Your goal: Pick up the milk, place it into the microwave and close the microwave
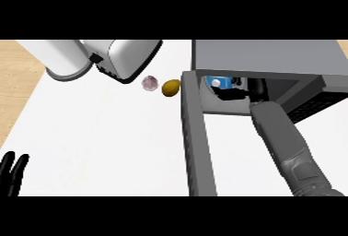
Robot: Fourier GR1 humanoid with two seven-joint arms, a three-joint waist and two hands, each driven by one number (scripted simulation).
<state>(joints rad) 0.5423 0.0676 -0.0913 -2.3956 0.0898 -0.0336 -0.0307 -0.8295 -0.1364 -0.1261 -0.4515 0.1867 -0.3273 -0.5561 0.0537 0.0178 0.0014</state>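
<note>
The grey microwave (272, 55) stands at the back right with its door (197, 138) swung open toward me. Inside the cavity sits the blue and white milk carton (217, 82). My right forearm reaches into the cavity, and my right hand (239, 92) is right beside the carton, fingers curled toward it; whether they still grip it cannot be told in the dark interior. My left hand (12, 173) rests open at the lower left edge, fingers up.
A white and grey toaster-like appliance (102, 57) lies at the back left. A small purple-white object (150, 83) and a yellow-brown fruit (171, 87) sit just left of the microwave door hinge. White counter (102, 138) spreads to the left of the door.
</note>
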